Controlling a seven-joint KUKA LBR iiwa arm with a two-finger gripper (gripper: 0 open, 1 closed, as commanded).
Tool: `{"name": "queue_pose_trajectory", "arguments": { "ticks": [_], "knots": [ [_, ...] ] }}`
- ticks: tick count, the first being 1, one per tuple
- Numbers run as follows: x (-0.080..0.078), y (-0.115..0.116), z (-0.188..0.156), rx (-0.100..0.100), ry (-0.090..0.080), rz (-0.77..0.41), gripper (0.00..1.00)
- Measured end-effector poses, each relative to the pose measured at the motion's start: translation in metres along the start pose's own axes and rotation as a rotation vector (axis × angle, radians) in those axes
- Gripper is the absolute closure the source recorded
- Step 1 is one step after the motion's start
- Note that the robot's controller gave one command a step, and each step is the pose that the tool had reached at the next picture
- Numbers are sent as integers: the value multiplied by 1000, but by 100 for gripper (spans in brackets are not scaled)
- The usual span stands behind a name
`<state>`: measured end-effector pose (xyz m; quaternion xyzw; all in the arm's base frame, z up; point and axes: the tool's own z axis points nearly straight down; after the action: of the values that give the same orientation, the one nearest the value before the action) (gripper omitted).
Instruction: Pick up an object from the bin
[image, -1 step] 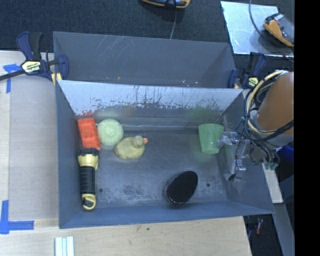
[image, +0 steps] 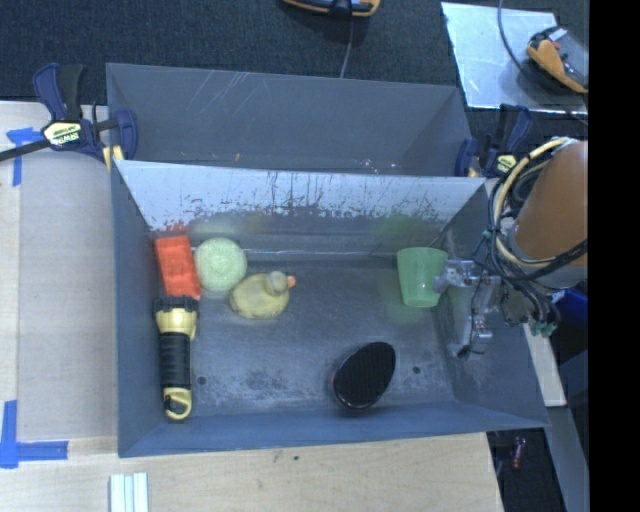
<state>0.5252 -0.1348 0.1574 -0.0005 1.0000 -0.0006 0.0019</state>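
Grey metal bin (image: 290, 345), floor seen from above. Left side: orange block (image: 174, 265), pale green ball (image: 220, 264) and yellow rubber duck (image: 262, 297) in a row, with a black-and-yellow handled tool (image: 175, 362) below the block. Right side: green cup (image: 420, 277). Front centre: black oval object (image: 363, 374).

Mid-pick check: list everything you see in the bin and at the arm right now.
bin: one, grey metal, centre
block: one, orange-red, back left
ball: one, pale green, right of the block
rubber duck: one, yellow, right of the ball
flashlight-like tool: one, black and yellow, left side
cup: one, green, back right
oval object: one, black, front, right of centre
robot arm: one, orange cover, cables, right wall beside the cup
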Motion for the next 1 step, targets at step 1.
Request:
{"name": "queue_pose_trajectory", "arguments": {
  "ticks": [1],
  "knots": [
    [27, 95, 88, -4, 3, -530, 0]
  ]
}}
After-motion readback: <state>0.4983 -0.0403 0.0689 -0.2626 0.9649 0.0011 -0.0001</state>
